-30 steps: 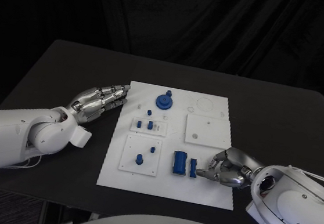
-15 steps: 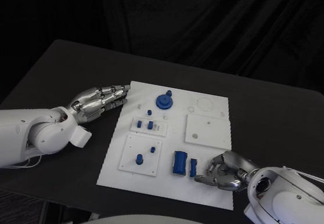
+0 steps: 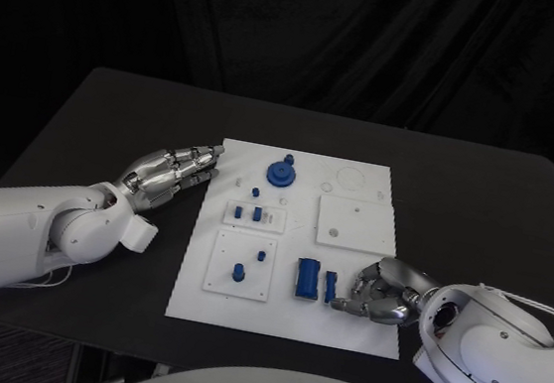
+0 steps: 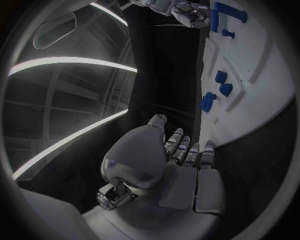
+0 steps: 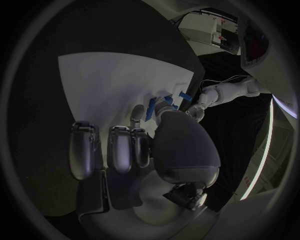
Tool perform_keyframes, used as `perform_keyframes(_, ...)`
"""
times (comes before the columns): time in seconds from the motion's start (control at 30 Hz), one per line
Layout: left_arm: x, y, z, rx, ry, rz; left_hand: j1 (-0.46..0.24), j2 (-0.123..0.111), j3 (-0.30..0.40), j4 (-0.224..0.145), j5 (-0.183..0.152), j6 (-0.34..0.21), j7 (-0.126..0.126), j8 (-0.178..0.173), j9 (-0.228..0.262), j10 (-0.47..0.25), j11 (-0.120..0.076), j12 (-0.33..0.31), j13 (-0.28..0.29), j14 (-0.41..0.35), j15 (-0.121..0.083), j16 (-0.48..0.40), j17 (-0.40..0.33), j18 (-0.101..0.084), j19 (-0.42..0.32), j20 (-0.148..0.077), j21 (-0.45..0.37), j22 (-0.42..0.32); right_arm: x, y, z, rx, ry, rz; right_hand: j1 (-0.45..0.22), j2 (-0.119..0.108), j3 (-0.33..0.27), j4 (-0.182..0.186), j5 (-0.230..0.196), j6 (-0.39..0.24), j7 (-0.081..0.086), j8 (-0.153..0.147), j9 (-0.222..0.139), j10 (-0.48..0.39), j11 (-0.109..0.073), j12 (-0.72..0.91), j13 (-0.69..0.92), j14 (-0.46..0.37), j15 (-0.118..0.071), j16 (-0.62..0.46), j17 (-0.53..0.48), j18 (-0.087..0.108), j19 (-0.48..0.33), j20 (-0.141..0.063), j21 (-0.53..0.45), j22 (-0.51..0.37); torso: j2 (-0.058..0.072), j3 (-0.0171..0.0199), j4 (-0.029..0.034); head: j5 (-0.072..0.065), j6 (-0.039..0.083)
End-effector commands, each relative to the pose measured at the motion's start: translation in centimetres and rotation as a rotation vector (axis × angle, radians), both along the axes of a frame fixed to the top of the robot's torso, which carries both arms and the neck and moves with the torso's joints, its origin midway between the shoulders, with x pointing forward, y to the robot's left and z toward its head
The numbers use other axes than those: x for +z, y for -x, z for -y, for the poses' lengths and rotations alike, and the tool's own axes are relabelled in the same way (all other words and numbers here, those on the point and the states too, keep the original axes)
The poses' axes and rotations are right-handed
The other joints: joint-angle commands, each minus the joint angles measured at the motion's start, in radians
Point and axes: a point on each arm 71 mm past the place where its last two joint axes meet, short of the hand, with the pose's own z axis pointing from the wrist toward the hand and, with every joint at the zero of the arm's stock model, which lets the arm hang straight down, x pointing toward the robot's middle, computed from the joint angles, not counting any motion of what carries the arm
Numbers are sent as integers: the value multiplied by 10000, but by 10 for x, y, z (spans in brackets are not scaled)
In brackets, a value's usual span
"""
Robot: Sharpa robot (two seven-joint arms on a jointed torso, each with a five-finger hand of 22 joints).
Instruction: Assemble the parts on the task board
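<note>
White arms, silver robot hand (image 3: 383, 291)

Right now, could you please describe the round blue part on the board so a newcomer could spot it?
Find the white task board mid-table, then go to its far edge. The round blue part stands there, just beyond the left hand. It is the broadest, only disc-shaped blue piece.

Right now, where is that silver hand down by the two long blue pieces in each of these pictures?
Head view: the right hand lies at the task board's near right edge, fingers by the narrow blue part.
Left wrist view: it sits far off, beyond the board.
Right wrist view: its palm and fingers are in the middle.
Shared landmark: the white board.
</note>
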Motion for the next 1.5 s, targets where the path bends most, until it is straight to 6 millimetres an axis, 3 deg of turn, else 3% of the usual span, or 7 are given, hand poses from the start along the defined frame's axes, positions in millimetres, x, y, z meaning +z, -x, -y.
perform_keyframes(0.03, 0, 1, 2, -25, 141, 55, 52, 18, 20, -54, 39, -10, 40, 41, 8, 15, 32, 48, 9, 6, 22, -16, -14, -59, -2, 47, 54, 0, -1, 0, 1, -205, 97, 27, -4, 96, -41, 15, -50, 22, -53, 40, 11, 1040, -69, 26, 2630, 752, -66, -46, 1078, 72, 569, -79, -36, 2225, -2, -1, 2, 10, -1)
perform_keyframes(0.27, 0, 1, 2, -25, 139, 52, 62, 22, 33, -73, 49, -8, 43, 41, 8, 18, 36, 56, 10, 6, 25, -16, -13, -55, -3, 53, 53, -2, -2, -2, 0, -260, 154, 15, -11, 235, -20, -3, -50, 42, -62, 38, 6, 1040, -77, 26, 2630, 748, -72, -56, 1060, 79, 554, -85, -67, 2214, -8, 2, 0, -3, -1)
perform_keyframes(0.63, 0, 0, 3, -48, 138, 31, 70, 29, 47, -87, 56, -12, 46, 40, 7, 15, 42, 51, 9, 5, 26, -17, -14, -51, -5, 58, 52, -4, -6, -6, -2, -244, 336, -103, 330, 833, 109, -151, -40, 110, -101, 41, -1, 1040, -111, 26, 2630, 747, -99, -71, 1033, 84, 545, -107, -86, 2207, -2, 3, 0, -32, -1)
perform_keyframes(0.9, 0, 0, 3, -79, 151, 16, 76, 34, 56, -96, 63, -15, 49, 39, 6, 13, 44, 49, 8, 3, 27, -18, -15, -50, -6, 62, 52, -6, -9, -6, -6, 9, 433, -272, 825, 986, 160, -422, -29, 101, -117, 10, -17, 1040, -124, 26, 2630, 742, -109, -90, 991, 90, 535, -114, -111, 2199, 0, 14, -2, -19, -1)
perform_keyframes(1.27, 0, 0, 3, -36, 180, 95, 91, 26, 70, -125, 73, -1, 54, 40, 8, 7, 46, 42, 6, 4, 27, -17, -14, -44, -1, 67, 55, 0, -7, -8, -8, 131, 2, 113, 986, 653, -124, -550, -57, 47, -72, -31, -30, 1040, -94, 26, 2630, 746, -97, -83, 1018, 98, 515, -115, -150, 2187, -15, 14, -6, 25, -1)
perform_keyframes(1.4, 2, 0, 2, 75, 238, 294, 92, -15, 63, -156, 68, 85, 67, 60, 19, 26, 8, 75, 12, 13, 6, -13, -10, -24, 24, 63, 71, 25, 3, -9, -9, -36, -968, 1186, 849, 432, -318, -370, -59, 85, -67, 6, -11, 1040, -88, 26, 2630, 764, -89, -48, 1106, 82, 538, -113, -96, 2207, -38, 34, -1, 44, -1)
perform_keyframes(1.5, 4, 0, 1, 241, 283, 548, 76, -50, 36, -156, 85, 418, 111, 141, 57, 152, -38, 233, 35, 62, -37, 8, 7, 35, 109, 77, 124, 92, 17, -8, -10, -111, -1929, 2490, 741, 241, -349, -16, -49, 219, -102, 69, -1, 1040, -116, 26, 2630, 796, -108, 15, 1251, 37, 621, -121, 87, 2271, -66, 60, -11, 55, -1)
